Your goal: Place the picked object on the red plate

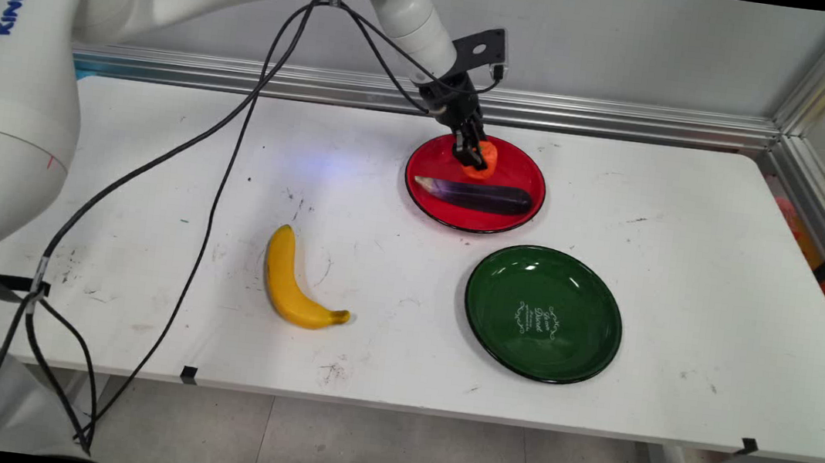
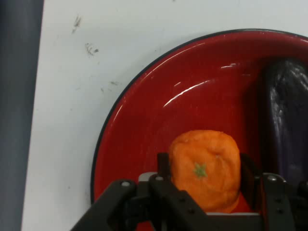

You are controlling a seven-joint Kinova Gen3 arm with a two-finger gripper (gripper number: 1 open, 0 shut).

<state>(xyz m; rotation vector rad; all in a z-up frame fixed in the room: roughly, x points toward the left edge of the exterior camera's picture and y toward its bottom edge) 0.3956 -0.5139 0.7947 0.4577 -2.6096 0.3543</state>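
Note:
My gripper (image 1: pixel 473 153) is down over the back part of a red plate (image 1: pixel 425 186), shut on an orange (image 1: pixel 488 164) that rests in the plate. In the hand view the two black fingers (image 2: pixel 163 163) press against the left and right sides of the orange (image 2: pixel 207 168), whose green stem spot faces the camera, with my gripper (image 2: pixel 205 164) centred on it. A dark purple eggplant (image 1: pixel 478 196) lies across the same plate just in front of the orange; in the hand view the eggplant (image 2: pixel 286 120) runs along the right of the red plate (image 2: pixel 159 120).
A green plate (image 1: pixel 506 296) with nothing in it sits in front of the red one, toward the near edge. A yellow banana (image 1: pixel 286 279) lies on the white table (image 1: pixel 689 255) at centre left. Black cables (image 1: pixel 226 164) hang from the arm over the table's left side.

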